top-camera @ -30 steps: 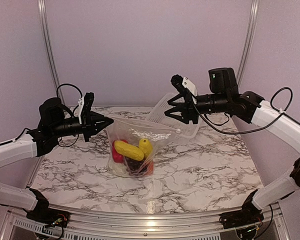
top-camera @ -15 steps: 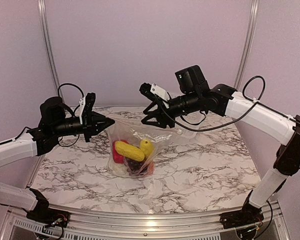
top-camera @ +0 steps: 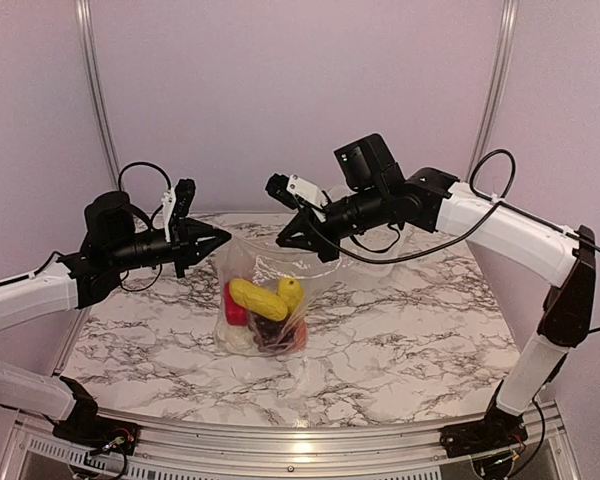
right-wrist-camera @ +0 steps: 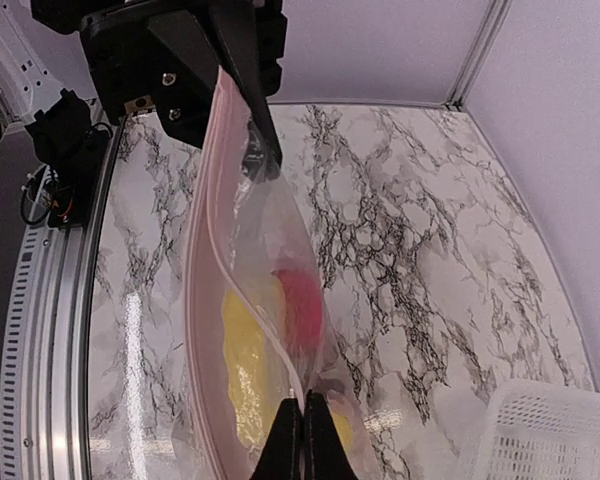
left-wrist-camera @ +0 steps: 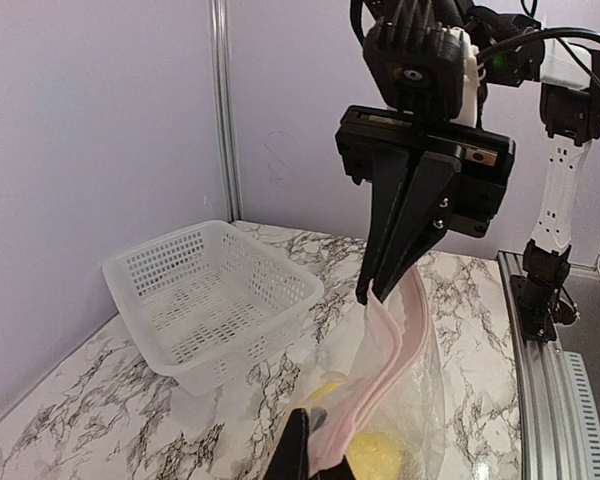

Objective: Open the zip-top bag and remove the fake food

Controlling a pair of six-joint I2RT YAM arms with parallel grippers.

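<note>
The clear crinkly plastic zip-top bag (top-camera: 272, 268) of coloured toy fake food (top-camera: 259, 300) stands mid-way on the white marble table (top-camera: 430, 340); its pink zip strip (left-wrist-camera: 395, 330) runs 9-to-3 o'clock; left gripper (top-camera: 226, 237) pinches the 9 o'clock end, right gripper (top-camera: 282, 242) the rim near its middle.

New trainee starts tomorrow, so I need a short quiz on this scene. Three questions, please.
1. True or false: the food lies inside the bag.
2. Of the left tool and the right tool, which pinches the bag's top edge? A: left only. B: right only. C: both.
3. What does the basket hold, going by the left wrist view?
Key: 1 true. 2 C. 3 nothing.
</note>
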